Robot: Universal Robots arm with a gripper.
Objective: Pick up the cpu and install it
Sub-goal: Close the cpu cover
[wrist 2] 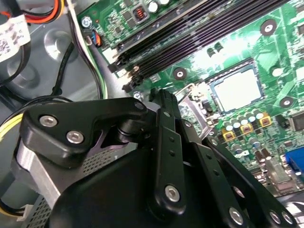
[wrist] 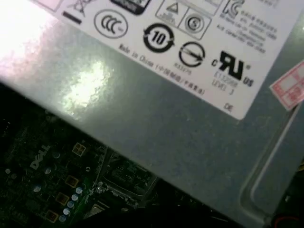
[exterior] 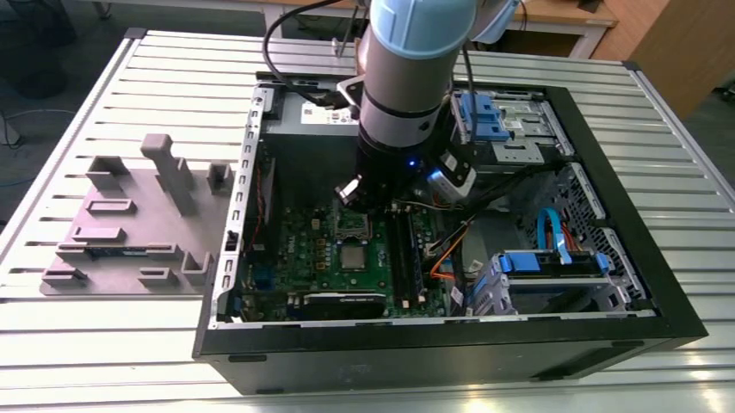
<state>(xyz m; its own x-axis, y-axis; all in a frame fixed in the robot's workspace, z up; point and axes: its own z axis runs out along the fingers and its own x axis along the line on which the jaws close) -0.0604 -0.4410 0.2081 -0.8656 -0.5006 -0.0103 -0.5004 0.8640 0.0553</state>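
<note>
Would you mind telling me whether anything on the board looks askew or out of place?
Nothing stands out. The cpu lies flat and square in its socket on the green board, with the metal frame open beside it.

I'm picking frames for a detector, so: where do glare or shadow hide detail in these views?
First wrist view: a bright glare patch whitens the grey metal housing, and the green board beneath lies in deep shadow. Second wrist view: the cpu is evenly lit and pale. Exterior view: the table slats shine; the case interior is dim.
</note>
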